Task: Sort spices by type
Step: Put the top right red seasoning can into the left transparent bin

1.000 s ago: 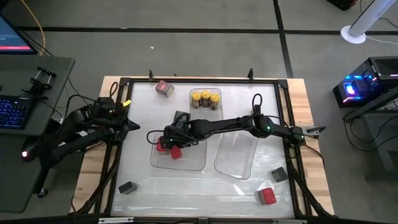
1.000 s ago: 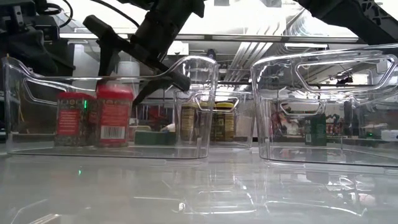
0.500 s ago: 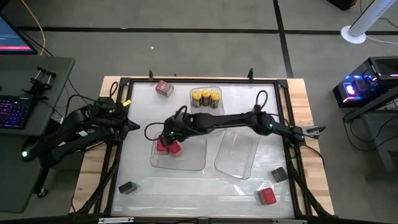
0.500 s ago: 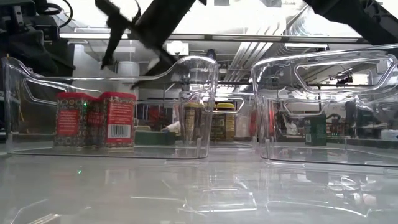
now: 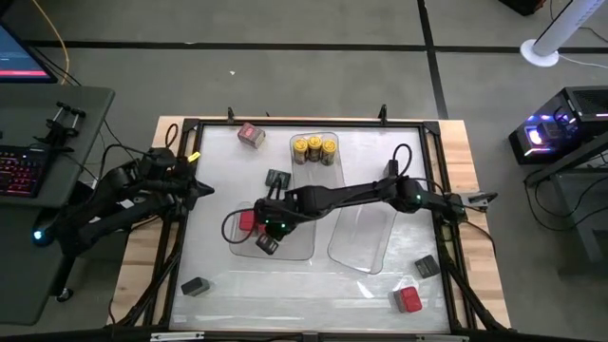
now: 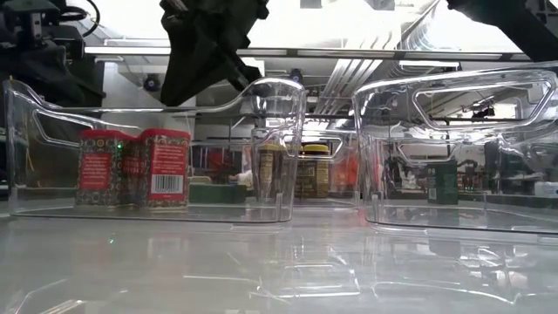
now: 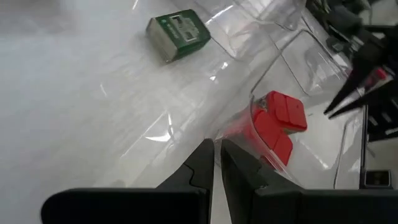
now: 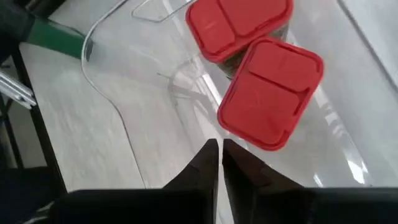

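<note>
Two red square-topped spices (image 8: 270,93) (image 8: 239,25) stand side by side on their bases in the left clear tray (image 5: 294,249); the low view shows them upright (image 6: 163,167). My right gripper (image 8: 217,149) hangs shut above this tray, just on the near side of them (image 5: 265,241), with nothing between its fingers. Three yellow-lidded jars (image 5: 313,149) sit in the far tray. Loose on the table lie a dark grey spice (image 5: 276,179), a red one (image 5: 251,135), a grey one (image 5: 195,286), another grey one (image 5: 427,266) and a red one (image 5: 408,299). My left gripper (image 7: 216,149) waits shut at the table's left edge (image 5: 195,190).
A second clear tray (image 5: 361,233) lies right of the one with the red spices, nothing showing in it. The table has a raised dark frame (image 5: 185,128) all round. Cables hang near the left arm's base. Bare table lies along the near edge between the loose spices.
My right gripper has let go of a red spice, which now stands upright in the left tray beside the other red one. The gripper has risen clear of it, shifted toward the table's near edge and shut empty.
</note>
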